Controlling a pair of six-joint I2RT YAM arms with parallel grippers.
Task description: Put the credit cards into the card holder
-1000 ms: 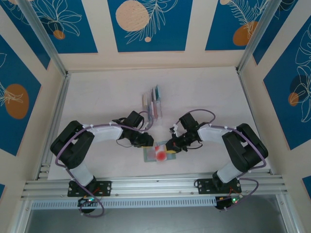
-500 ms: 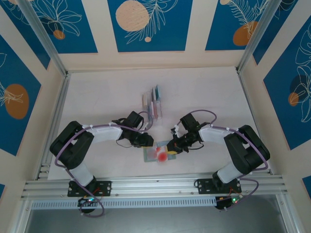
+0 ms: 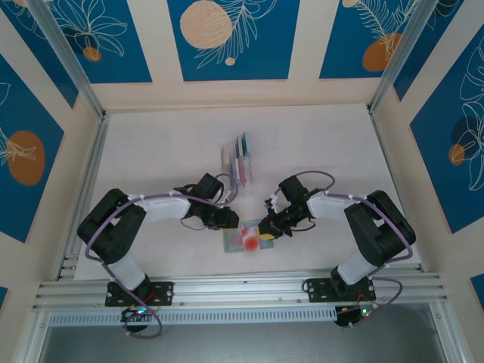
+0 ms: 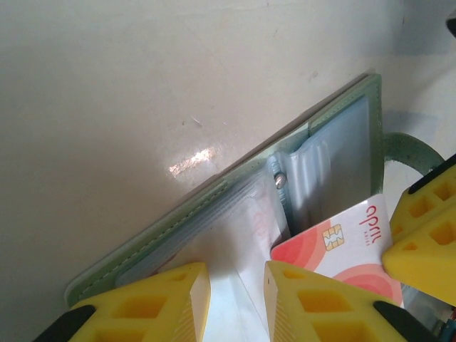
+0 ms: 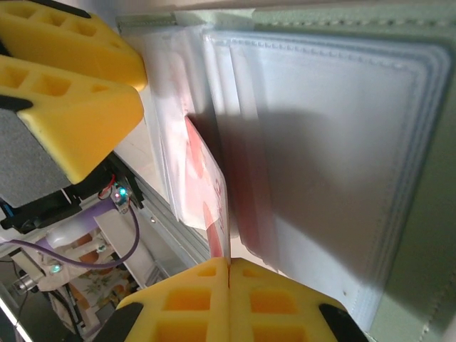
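Only the right arm has shifted since the earlier frames: it swung a touch outward half a second ago and is now back close to the holder, while the left arm, the holder and the rack lie as they did.

From above, the card holder [image 3: 233,245] lies open and flat on the table [image 3: 325,151], near the front edge between the two arms. The left wrist view shows its sage-green cover [image 4: 178,217] with a snap at the spine and clear pockets [image 4: 335,157] on the inner side.

The right gripper [image 5: 229,296] has its fingers pressed together on one edge of the red credit card [image 5: 214,203], which bears a chip and pale circles [image 4: 342,249]. The card's free end reaches in among the clear pocket leaves [image 5: 320,142] beside the spine — whether it has entered a pocket I cannot tell.

The left gripper [image 4: 235,303] stands at the holder's other half with its jaws partly spread and a clear leaf showing in the gap; whether the fingertips touch the leaf I cannot tell. Its yellow fingers [image 5: 71,78] appear just beside that leaf in the right wrist view.

Farther back on the table, well apart from the holder, a clear rack [image 3: 227,157] holds the other credit cards [image 3: 243,155] upright in its slots — teal, pink and pale edges can be made out.
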